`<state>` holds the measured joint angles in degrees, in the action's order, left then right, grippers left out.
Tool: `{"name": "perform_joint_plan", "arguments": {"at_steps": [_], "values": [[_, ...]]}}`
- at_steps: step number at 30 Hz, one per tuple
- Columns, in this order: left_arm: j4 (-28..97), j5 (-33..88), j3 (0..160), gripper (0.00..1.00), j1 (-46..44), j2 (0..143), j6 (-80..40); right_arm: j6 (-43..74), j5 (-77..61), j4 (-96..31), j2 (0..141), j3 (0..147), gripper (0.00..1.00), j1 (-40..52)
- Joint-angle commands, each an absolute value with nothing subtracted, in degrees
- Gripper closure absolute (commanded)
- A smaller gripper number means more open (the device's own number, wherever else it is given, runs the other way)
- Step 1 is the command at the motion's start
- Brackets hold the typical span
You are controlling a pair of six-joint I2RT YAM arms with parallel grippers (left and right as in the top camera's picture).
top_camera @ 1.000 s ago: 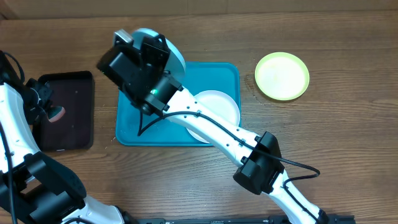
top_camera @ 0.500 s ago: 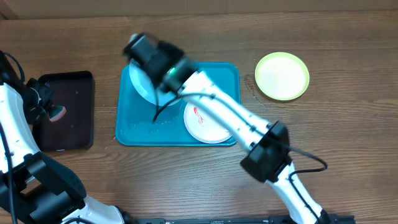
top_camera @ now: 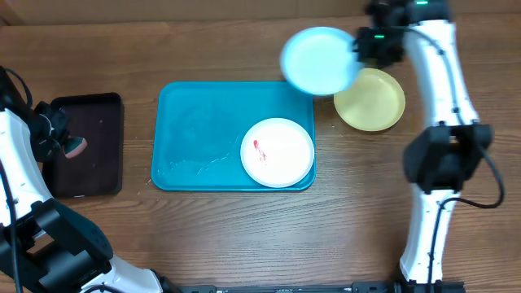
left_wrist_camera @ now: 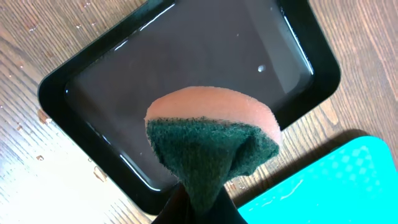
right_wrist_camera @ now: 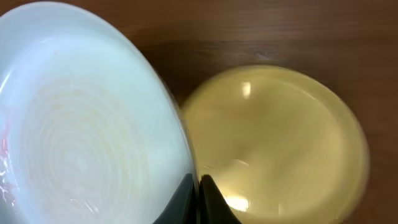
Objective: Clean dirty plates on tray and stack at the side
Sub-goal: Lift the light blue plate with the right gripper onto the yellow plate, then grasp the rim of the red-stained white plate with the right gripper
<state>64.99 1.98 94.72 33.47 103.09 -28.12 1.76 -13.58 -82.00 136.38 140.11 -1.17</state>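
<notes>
right hand [right_wrist_camera: 198,186] clamped on light blue plate [top_camera: 319,60] (beside yellow-green plate [top_camera: 370,102]) | left hand [left_wrist_camera: 196,202] clamped on sponge [left_wrist_camera: 211,134]

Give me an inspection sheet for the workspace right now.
Surface: wooden table, water drops beside black tray.
Job's things: tray wet, holds white plate with red smear; yellow-green plate on table right of tray; light blue plate held aloft beside it.
Clutter: black tray holding water.
Grippers: left tool shut on sponge above black tray; right tool shut on light blue plate's rim.
Cables: black cable along right arm.
Surroundings: nothing seen.
</notes>
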Motion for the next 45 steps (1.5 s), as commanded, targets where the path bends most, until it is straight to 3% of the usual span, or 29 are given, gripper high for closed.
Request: {"name": "perform_joint_plan", "arguments": {"at_steps": [1,7,13,15,17,19,24,31,36,45], "values": [[64.82,2.63,94.56,0.96,33.30,103.39,-26.83,2.98,-17.56,-83.48,134.61,137.12,0.96,-5.04],[64.82,2.63,94.56,0.96,33.30,103.39,-26.81,2.20,-13.80,-80.55,134.61,129.80,0.96,-12.53],[64.45,2.63,94.56,0.96,33.30,103.39,-26.81,1.43,-14.66,-78.91,134.61,125.25,0.96,-14.13],[64.47,2.63,94.56,0.96,33.30,103.39,-26.81,0.99,-14.66,-79.18,134.61,124.86,0.80,-13.80],[64.47,2.63,94.56,0.96,33.30,103.39,-26.81,1.13,-14.68,-79.66,134.58,124.86,0.55,-13.19],[64.47,2.63,94.56,0.96,33.30,103.39,-26.81,1.37,-14.70,-80.27,134.56,124.97,0.44,-12.58],[64.47,2.66,94.56,0.96,33.30,103.39,-26.81,1.43,-19.55,-81.71,133.73,125.01,0.44,-10.63],[64.27,5.43,94.56,0.96,33.30,103.39,-26.79,-12.56,-37.89,-83.15,131.76,125.01,0.40,-2.81],[63.99,6.02,94.56,0.96,33.30,103.39,-26.39,-22.98,-30.44,-80.73,131.83,123.00,0.41,7.20],[63.57,6.04,94.56,0.96,33.30,103.39,-25.71,-22.33,-9.52,-65.98,131.85,110.08,0.44,22.31]]}}
